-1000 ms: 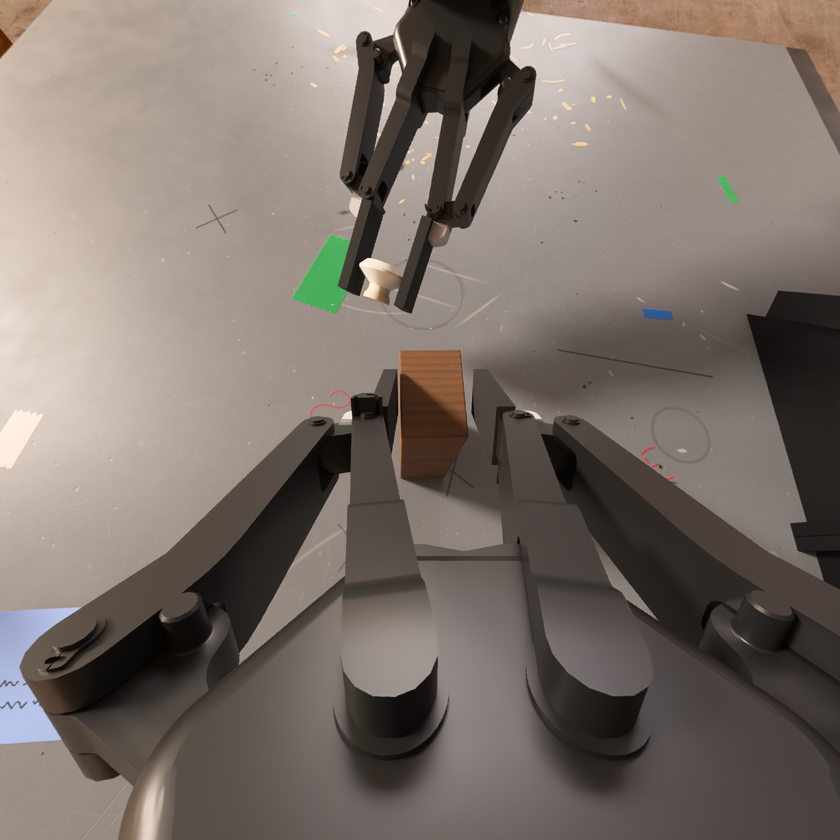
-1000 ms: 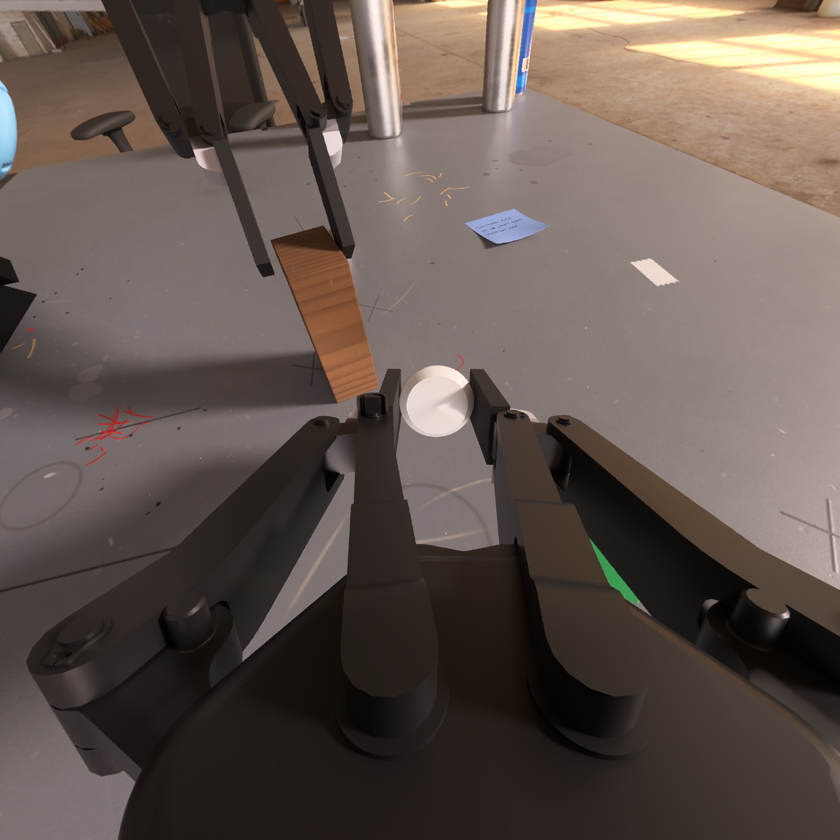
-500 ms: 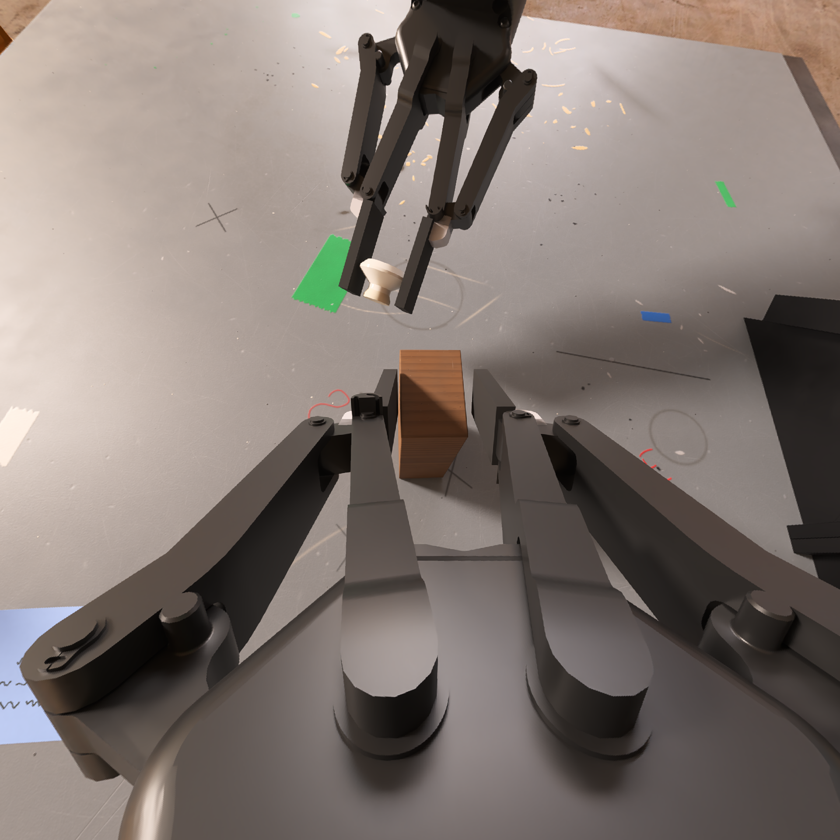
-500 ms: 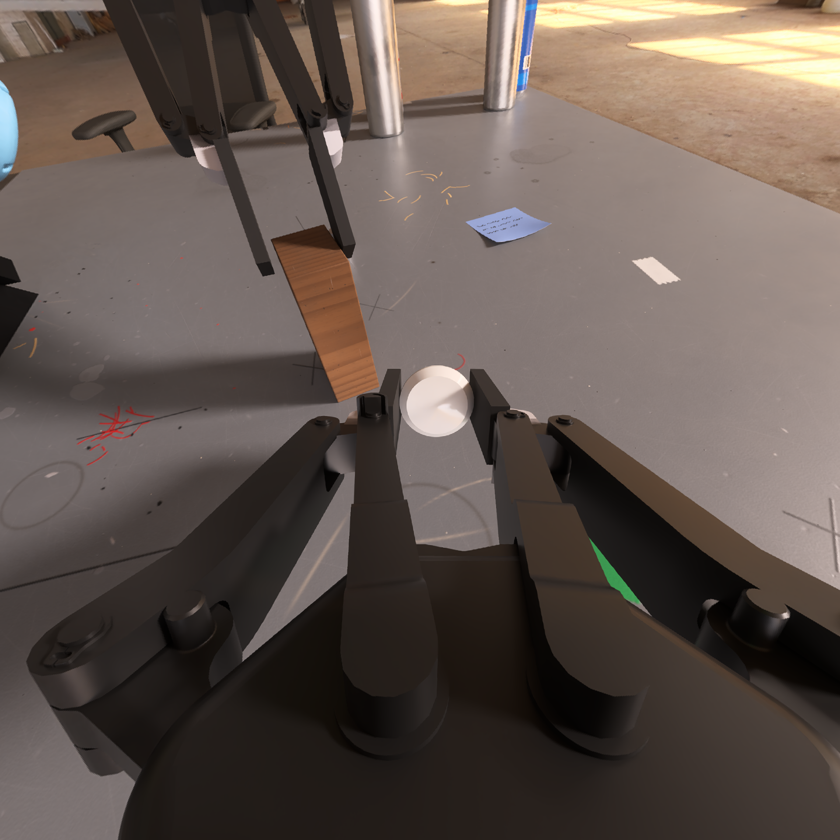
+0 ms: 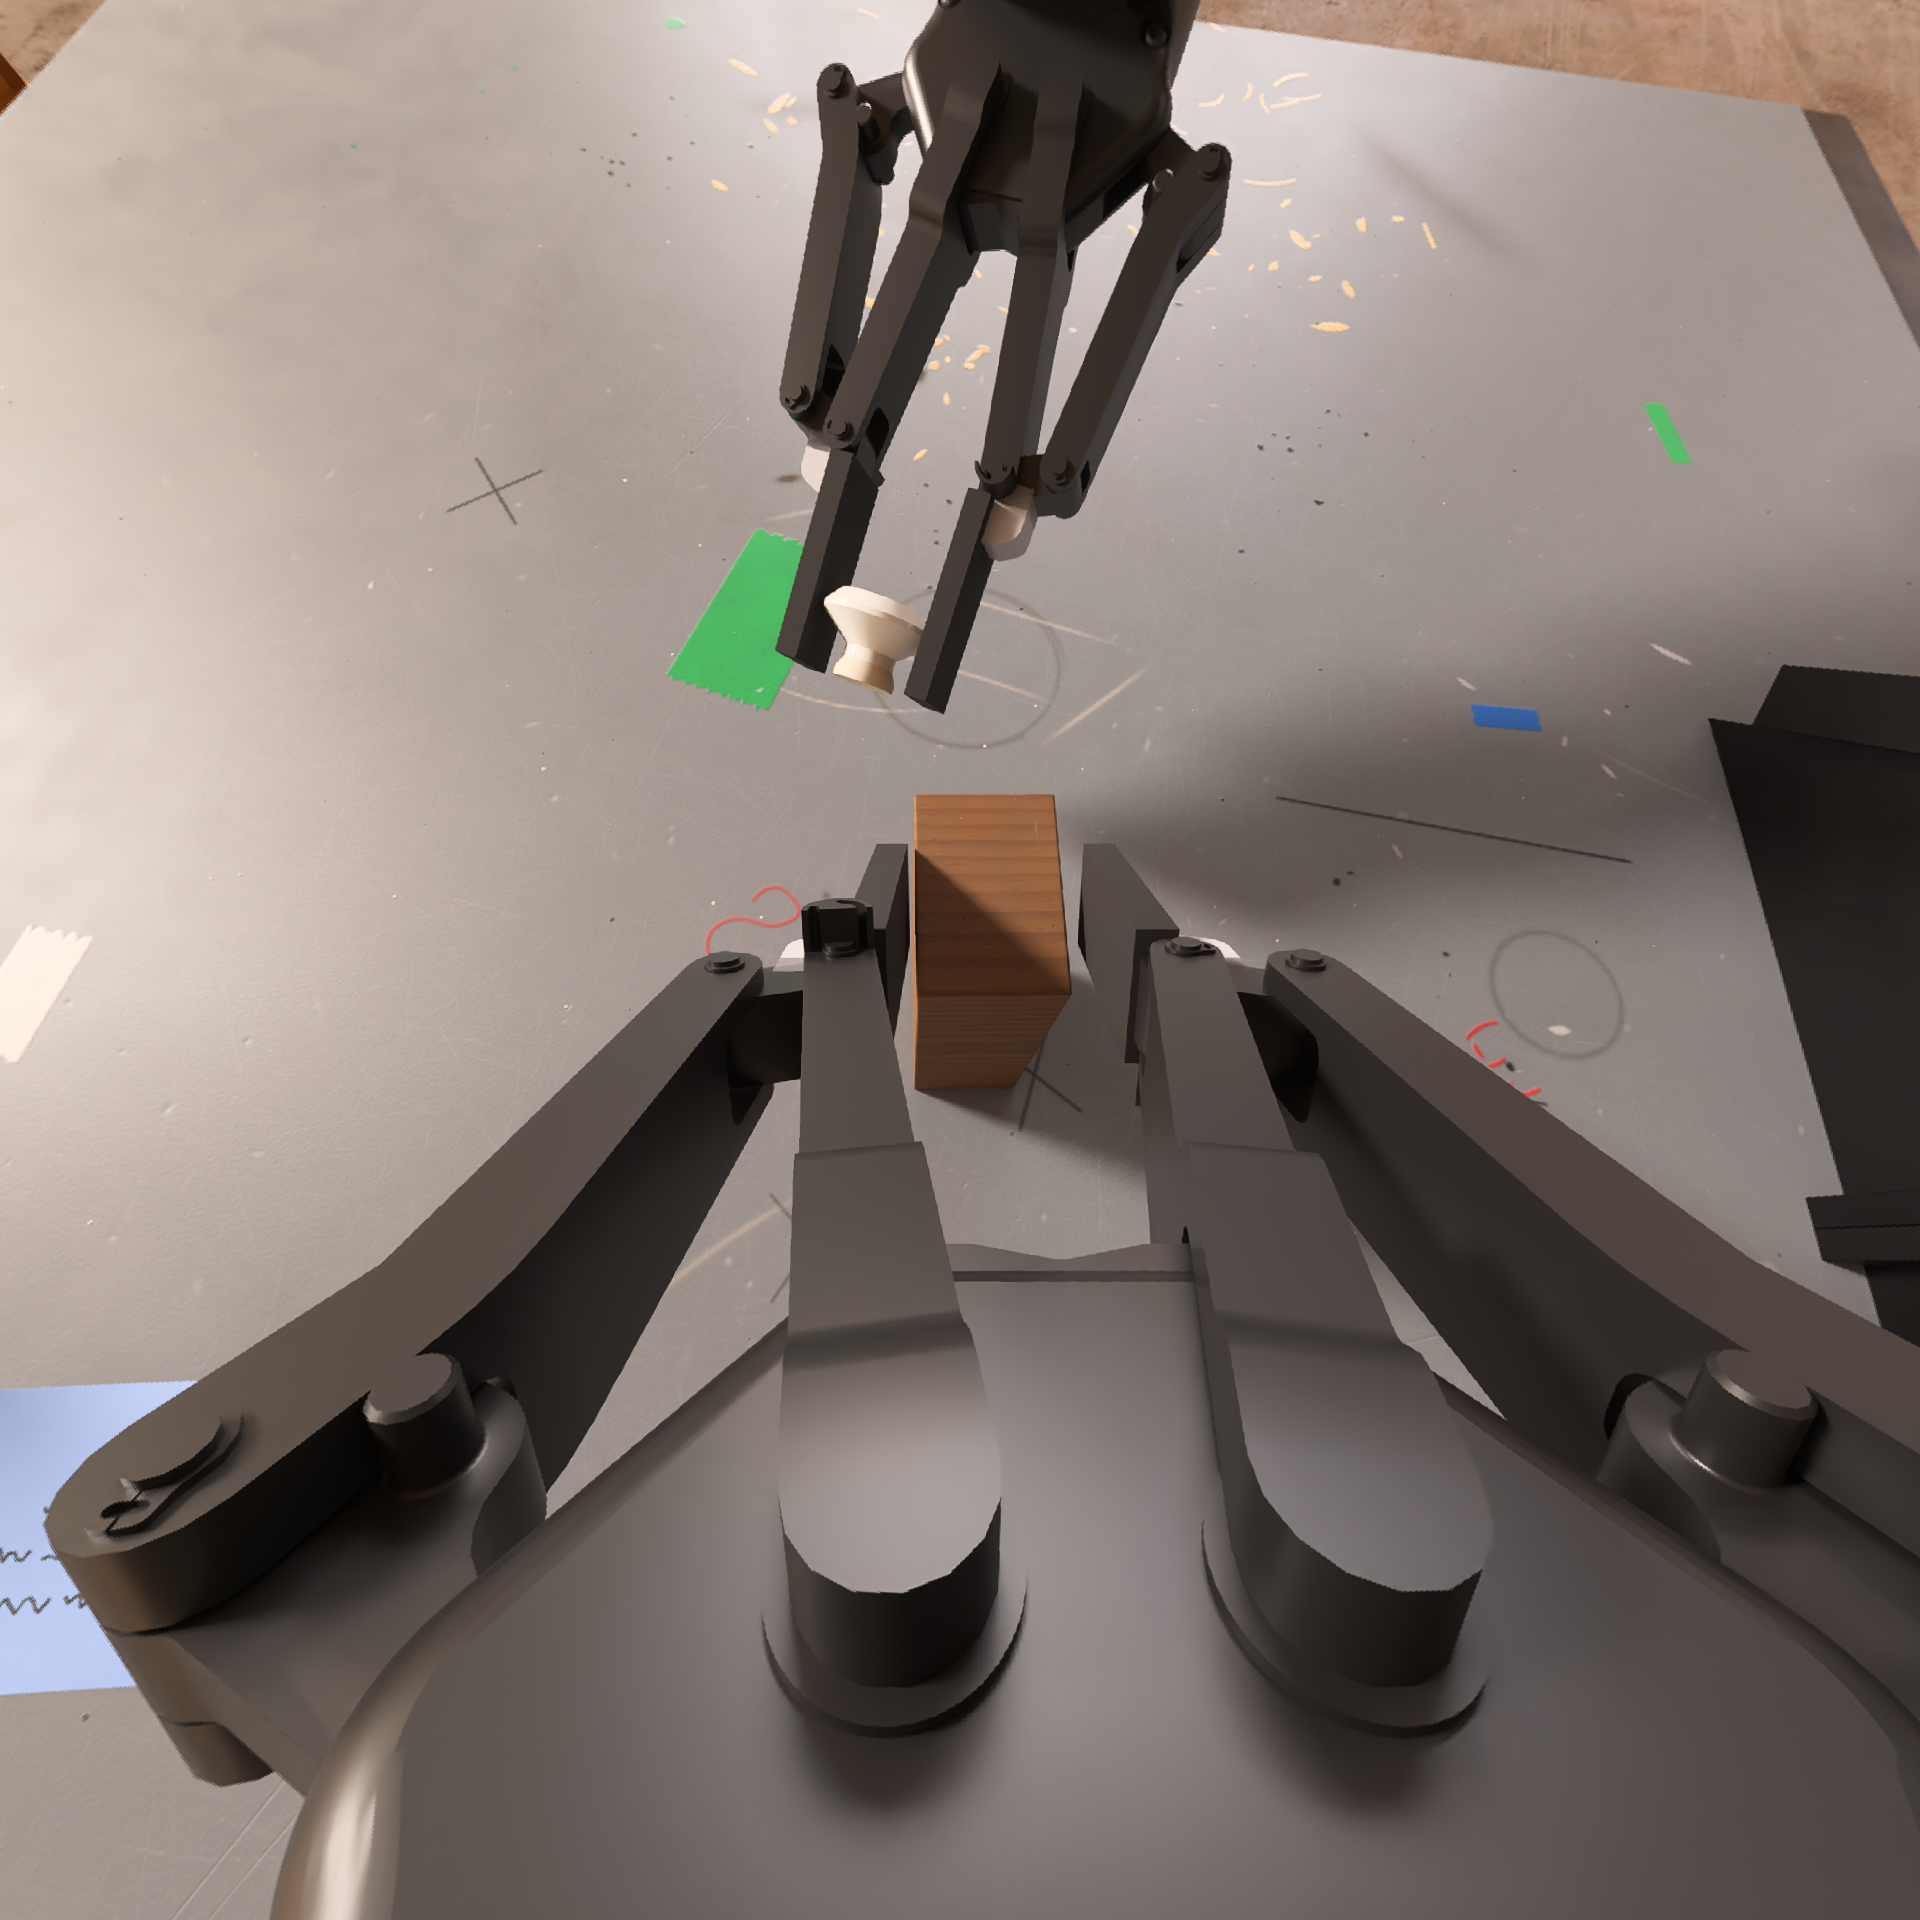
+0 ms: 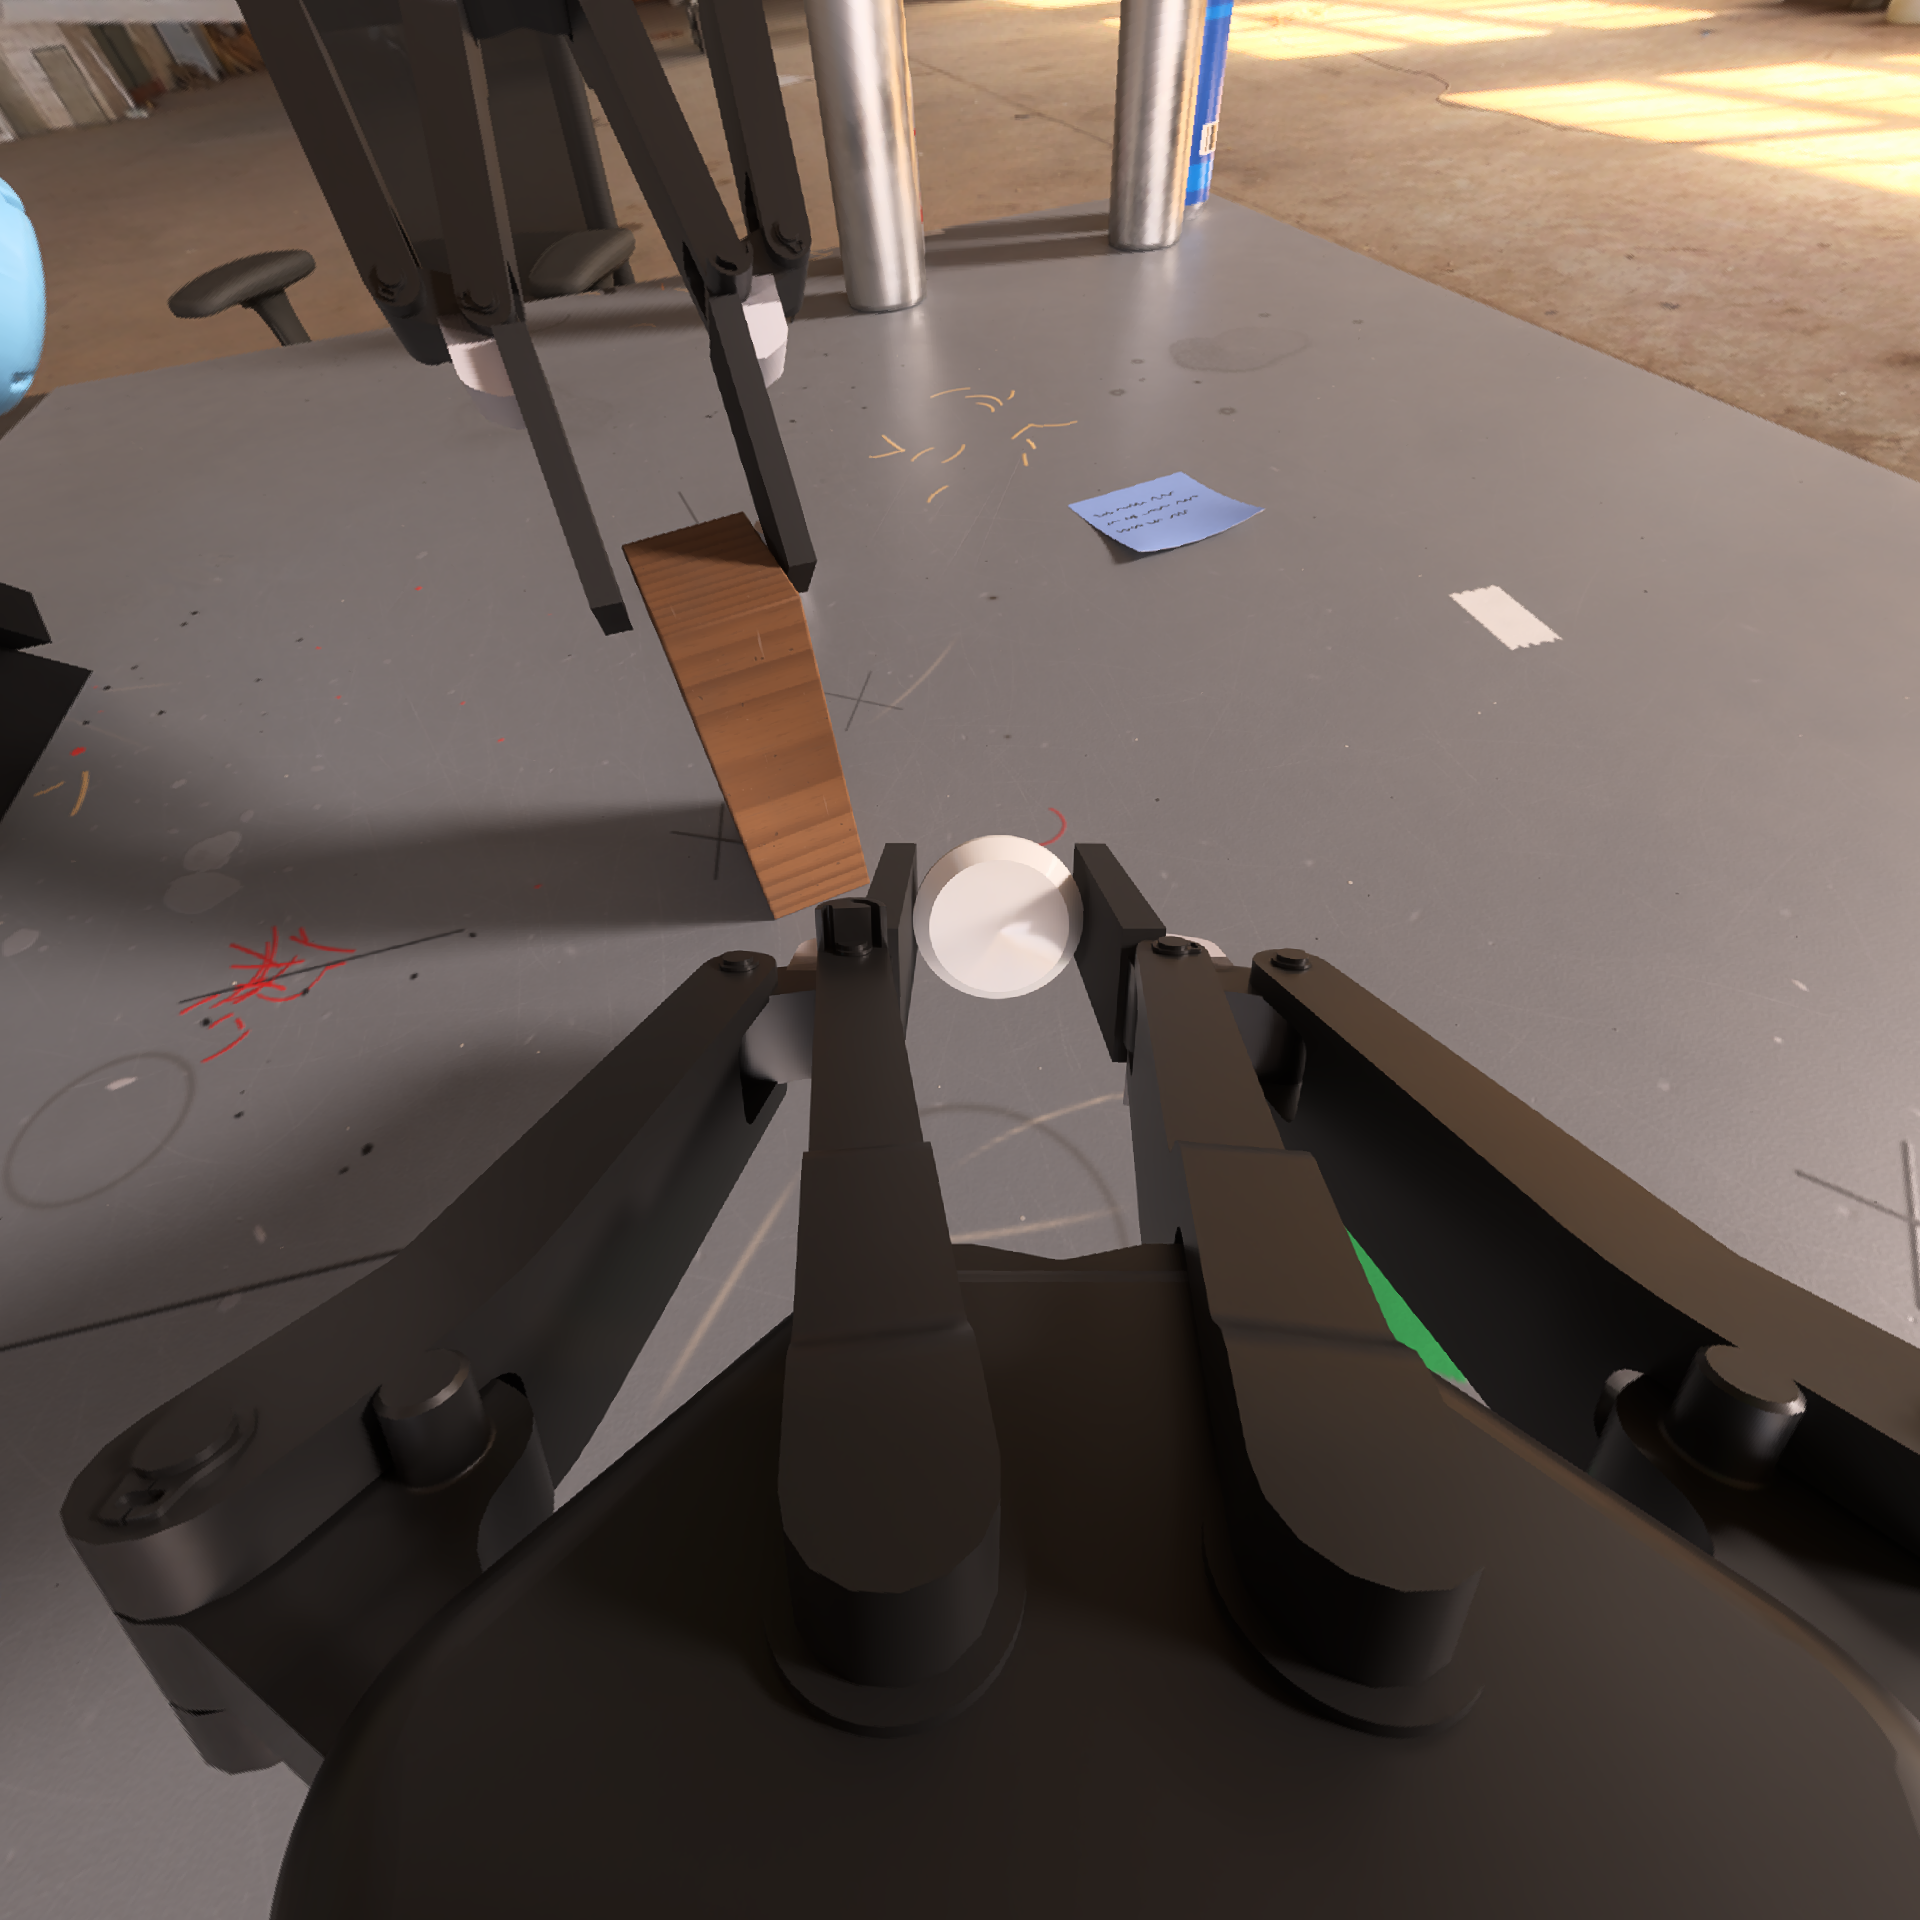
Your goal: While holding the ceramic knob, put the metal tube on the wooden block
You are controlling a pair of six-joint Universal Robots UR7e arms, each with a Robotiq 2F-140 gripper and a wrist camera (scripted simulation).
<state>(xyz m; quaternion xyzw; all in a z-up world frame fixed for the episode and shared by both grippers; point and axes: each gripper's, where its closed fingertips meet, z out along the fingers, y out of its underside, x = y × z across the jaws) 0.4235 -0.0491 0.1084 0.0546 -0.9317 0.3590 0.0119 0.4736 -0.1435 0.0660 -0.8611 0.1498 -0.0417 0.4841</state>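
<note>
Barely shifted since the earlier frames. Right gripper (image 6: 995, 904) clamped on white round ceramic knob (image 6: 997, 920), aloft. Left gripper (image 5: 987, 894) spread, empty, straddling brown wooden block (image 5: 987, 935). Metal tube unseen, unplaced.

No writing can be read anywhere. A pale blue sticky note (image 6: 1164, 511) lying on the grey table (image 6: 1455, 852) carries a few lines of dark handwriting, too small and wavy to make out; its corner (image 5: 62, 1538) shows the same scribbles in the left wrist view. A blue can (image 6: 1208, 99) behind the table bears a small pale label, also illegible.
</note>
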